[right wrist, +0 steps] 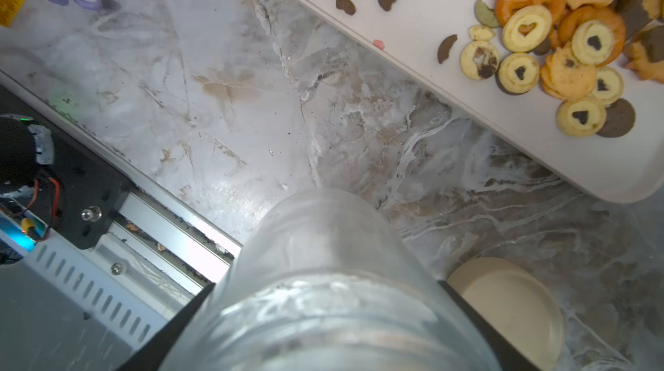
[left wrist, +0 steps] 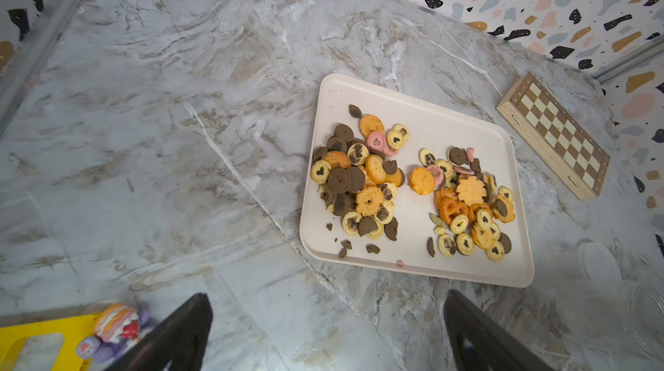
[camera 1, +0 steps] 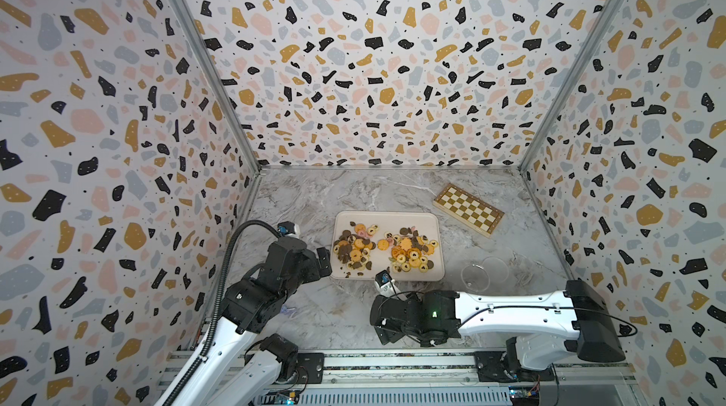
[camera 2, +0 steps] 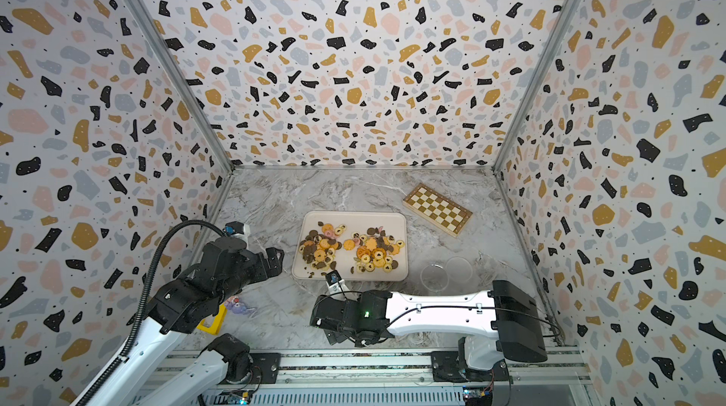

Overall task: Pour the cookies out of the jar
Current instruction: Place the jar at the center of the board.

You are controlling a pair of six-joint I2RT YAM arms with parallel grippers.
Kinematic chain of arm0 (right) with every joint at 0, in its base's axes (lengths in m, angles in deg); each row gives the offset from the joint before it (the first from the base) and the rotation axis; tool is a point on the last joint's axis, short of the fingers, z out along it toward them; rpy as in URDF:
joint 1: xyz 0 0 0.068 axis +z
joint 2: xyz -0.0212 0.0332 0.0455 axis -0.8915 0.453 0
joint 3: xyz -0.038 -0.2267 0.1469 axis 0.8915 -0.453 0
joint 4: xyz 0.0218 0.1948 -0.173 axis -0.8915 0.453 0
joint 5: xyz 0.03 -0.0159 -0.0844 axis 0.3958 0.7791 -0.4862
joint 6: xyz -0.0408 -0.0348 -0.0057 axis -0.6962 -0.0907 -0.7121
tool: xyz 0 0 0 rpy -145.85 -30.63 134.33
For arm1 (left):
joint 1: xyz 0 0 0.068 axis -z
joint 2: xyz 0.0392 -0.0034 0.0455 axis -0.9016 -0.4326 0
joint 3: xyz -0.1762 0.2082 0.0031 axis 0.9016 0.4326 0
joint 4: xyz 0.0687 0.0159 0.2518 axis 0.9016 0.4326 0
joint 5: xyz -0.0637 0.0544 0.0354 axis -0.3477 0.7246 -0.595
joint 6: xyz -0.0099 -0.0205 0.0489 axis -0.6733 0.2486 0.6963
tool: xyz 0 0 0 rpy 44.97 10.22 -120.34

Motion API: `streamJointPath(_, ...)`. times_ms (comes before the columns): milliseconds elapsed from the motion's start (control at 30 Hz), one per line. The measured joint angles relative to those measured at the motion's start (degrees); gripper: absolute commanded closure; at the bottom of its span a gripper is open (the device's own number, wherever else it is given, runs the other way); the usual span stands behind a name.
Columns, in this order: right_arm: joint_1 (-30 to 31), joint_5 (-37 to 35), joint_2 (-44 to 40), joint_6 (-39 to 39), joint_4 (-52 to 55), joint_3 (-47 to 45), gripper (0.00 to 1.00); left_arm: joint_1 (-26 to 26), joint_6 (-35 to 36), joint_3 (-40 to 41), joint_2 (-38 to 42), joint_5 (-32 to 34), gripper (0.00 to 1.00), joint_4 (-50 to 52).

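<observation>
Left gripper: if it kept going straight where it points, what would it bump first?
The left gripper would probably meet the tray first; height is unclear, so maybe the bare table.

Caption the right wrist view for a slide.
Right gripper holds a clear jar over the marble table, near the pale tray piled with assorted cookies.

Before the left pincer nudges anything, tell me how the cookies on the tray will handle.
The cookies are probably brittle: broken dark pieces lie near the tray's edge. Pushed, the two loose piles would likely scatter rather than slide together. The tray's raised rim should keep most in.
</observation>
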Motion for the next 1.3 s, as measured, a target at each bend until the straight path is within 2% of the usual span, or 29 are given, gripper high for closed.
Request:
streamJointPath(200, -0.1, -0.6, 5.1, -0.9, -2.3, 0.4, 1.0, 0.0, 0.0, 0.0, 0.3, -1.9, 0.01, 0.0)
streamJointPath(400, -2.6, 1.3, 12.1, -2.7, -4.4, 1.9, 1.0, 0.0, -0.1, 0.7, 0.3, -2.8, 0.01, -0.5)
streamJointPath(433, -3.2, 1.5, 12.3, -3.1, -4.8, 1.9, 0.95, 0.0, -0.2, 0.9, 0.3, -2.8, 0.01, -0.7)
streamJointPath(467, -3.8, 1.9, 12.3, -3.4, -5.2, 2.0, 0.84, 0.0, -0.2, 1.2, 0.3, -3.0, 0.01, -0.9)
streamJointPath(500, -4.3, 2.3, 12.4, -3.7, -5.6, 2.0, 0.7, 0.0, -0.2, 1.4, 0.3, -3.0, 0.01, -0.9)
streamJointPath(600, -5.4, 3.7, 12.5, -4.5, -6.3, 2.2, 0.38, 0.0, -0.2, 1.9, 0.2, -3.5, 0.01, -1.2)
streamJointPath(667, -5.7, 4.4, 12.4, -4.9, -6.6, 2.2, 0.06, 0.0, -0.2, 2.1, 0.0, -3.8, 0.01, -1.2)
streamJointPath(700, -5.7, 4.7, 12.4, -5.0, -6.7, 2.3, 0.01, 0.0, -0.2, 2.1, 0.0, -3.9, 0.01, -1.4)
streamJointPath(1067, -5.6, 4.5, 7.8, -5.3, -3.8, 6.4, 0.01, 0.0, -0.6, 2.2, 0.1, -4.6, 0.01, -1.7)
streamJointPath(1300, -4.7, -3.8, 1.0, -5.4, 6.1, 16.1, 0.01, 0.0, 0.0, 1.6, 0.9, -4.3, 0.01, -1.3)
